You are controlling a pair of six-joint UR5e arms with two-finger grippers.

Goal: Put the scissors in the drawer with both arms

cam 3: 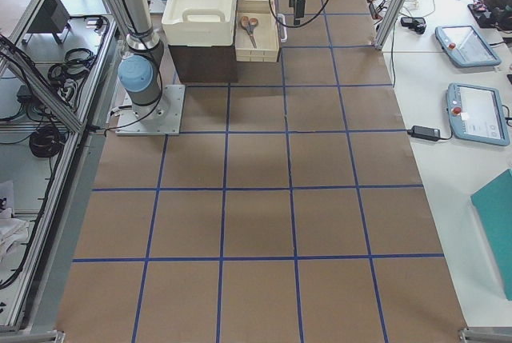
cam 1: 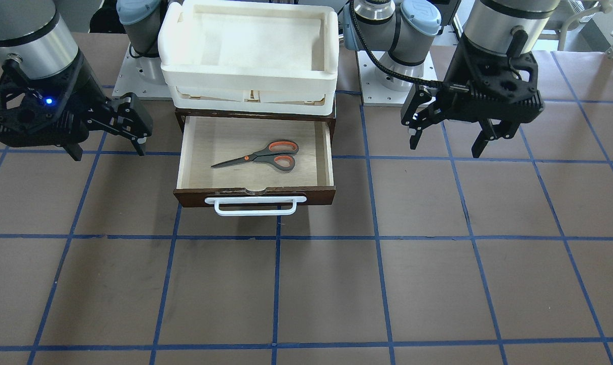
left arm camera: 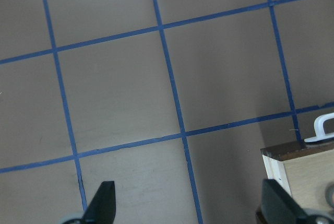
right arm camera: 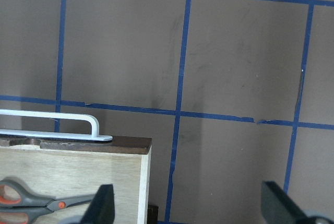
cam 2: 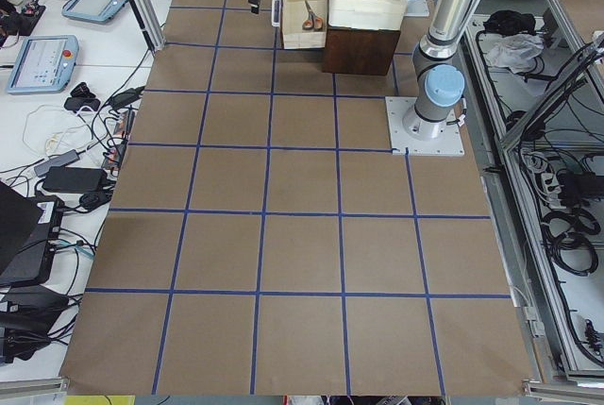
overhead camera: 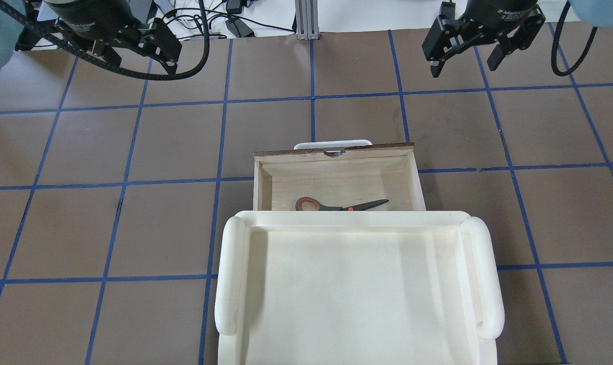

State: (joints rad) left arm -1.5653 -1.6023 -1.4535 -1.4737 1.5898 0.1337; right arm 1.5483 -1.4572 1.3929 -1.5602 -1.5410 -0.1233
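Observation:
The scissors [cam 1: 265, 154] lie flat on the pale floor of the open drawer [cam 1: 331, 152], blades pointing toward the robot's right; the overhead view shows the scissors [overhead camera: 336, 206] partly under the tray's edge. The white bar handle [cam 1: 259, 205] faces away from the robot. My left gripper [cam 1: 448, 142] hangs open and empty above the table beside the drawer. On the drawer's other side my right gripper [cam 1: 107, 148] is open and empty too. The left wrist view shows the drawer's corner [left arm camera: 292, 156], and the right wrist view shows the scissors [right arm camera: 31, 200] at lower left.
A white plastic tray [overhead camera: 230, 274] sits on top of the dark cabinet [cam 2: 359, 46] behind the open drawer. Brown table surface with blue tape grid lines [cam 1: 377, 238] lies around it. Tablets and cables [cam 2: 57, 56] lie on side benches off the table.

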